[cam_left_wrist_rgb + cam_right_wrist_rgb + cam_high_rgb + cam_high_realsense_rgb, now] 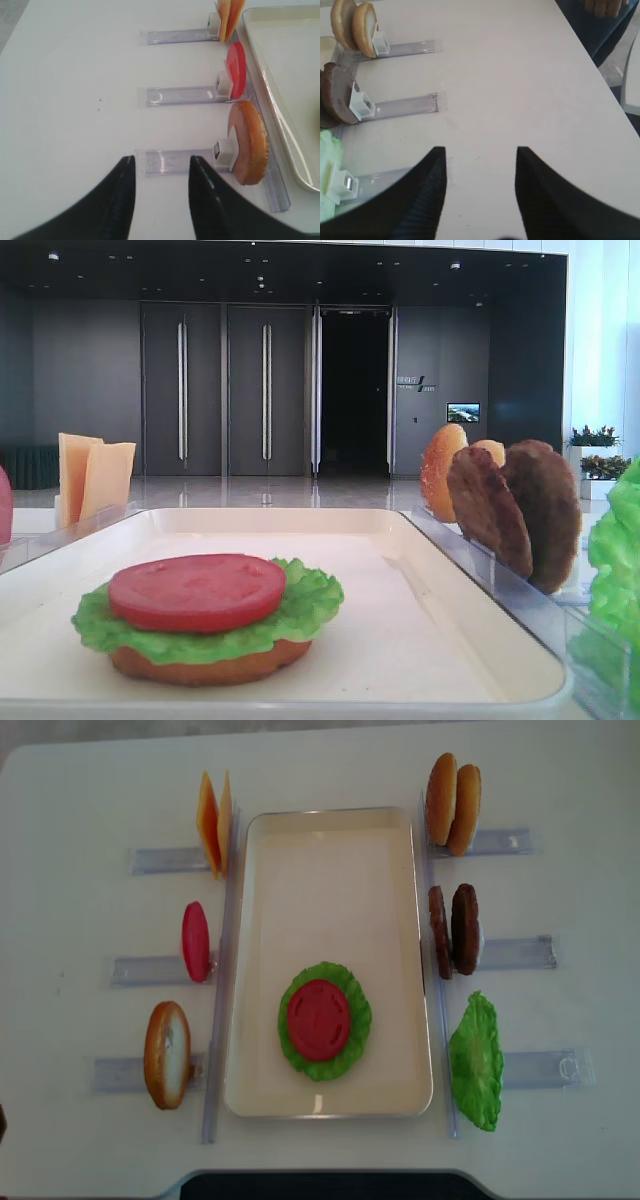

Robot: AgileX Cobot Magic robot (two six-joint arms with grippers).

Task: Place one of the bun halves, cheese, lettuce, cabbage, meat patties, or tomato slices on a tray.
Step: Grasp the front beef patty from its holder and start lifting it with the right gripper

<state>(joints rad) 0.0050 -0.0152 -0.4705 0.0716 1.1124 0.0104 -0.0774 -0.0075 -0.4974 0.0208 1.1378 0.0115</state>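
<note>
On the cream tray lies a stack: a bun half, lettuce and a tomato slice on top. Left of the tray stand cheese, a tomato slice and a bun half. To its right stand two bun halves, two meat patties and a lettuce leaf. My left gripper hangs open and empty over the table, left of the bun half. My right gripper is open and empty, right of the patties.
Clear plastic racks hold the upright pieces along both long sides of the tray. A person in dark clothing stands at the table's far corner in the right wrist view. The table's front edge runs just below the tray.
</note>
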